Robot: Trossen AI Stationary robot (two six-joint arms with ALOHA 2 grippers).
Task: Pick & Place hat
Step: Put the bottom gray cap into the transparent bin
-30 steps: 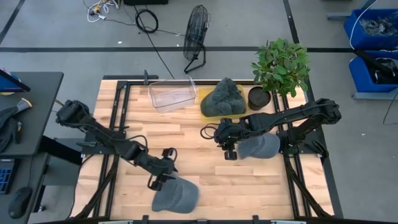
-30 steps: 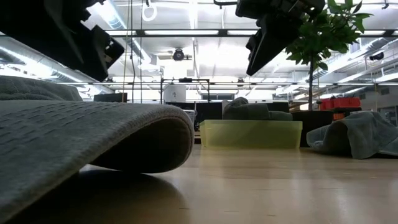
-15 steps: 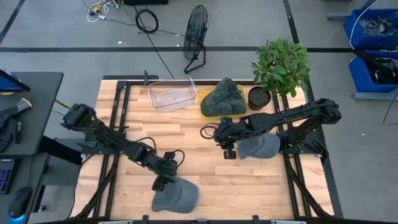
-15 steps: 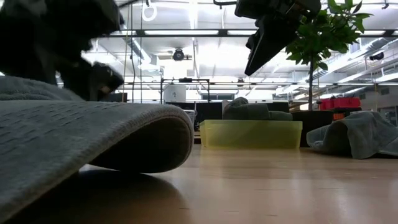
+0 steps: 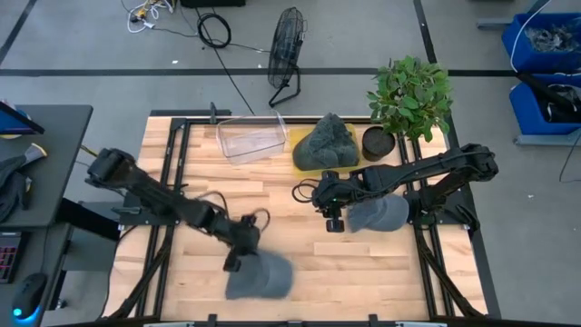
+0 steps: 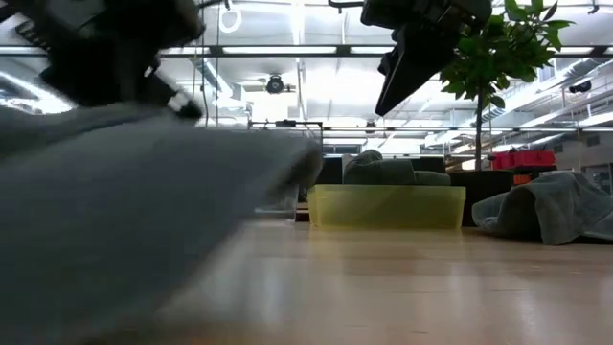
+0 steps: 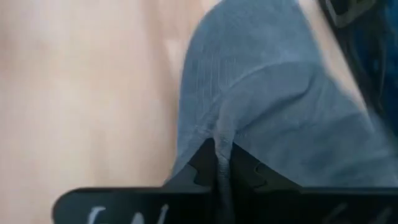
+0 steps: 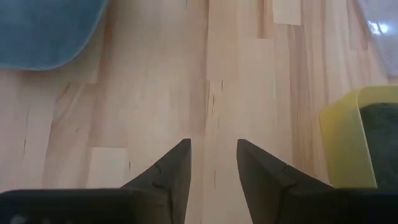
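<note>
A grey hat [image 5: 265, 276] lies near the table's front edge, left of the middle; it fills the left of the low view as a blurred hat [image 6: 124, 220]. My left gripper [image 5: 238, 261] is at its left edge, shut on its cloth [image 7: 261, 93]. My right gripper [image 5: 331, 218] hangs open above bare wood at mid-table, its fingers [image 8: 177, 163] holding nothing. A second grey hat [image 5: 381, 214] rests on the table beside the right arm. My left gripper pinches a raised fold of the hat's cloth [image 7: 222, 134] between its two fingers, at the hat's left edge. The fingers come from above, slanting from the table's left. The hat spreads out beyond the fingertips; I cannot tell whether it is clear of the table.
A yellow bin [image 5: 303, 160] with grey hats [image 5: 329, 143] heaped in it stands at the back middle, a clear bin [image 5: 251, 138] to its left. A potted plant [image 5: 408, 95] stands at the back right. Bare wood lies between the two arms.
My left gripper has gone down onto the hat's left edge and shut on it. The hat has shifted a little toward the table's right and far side and is blurred with motion; in the low view its near rim has risen.
</note>
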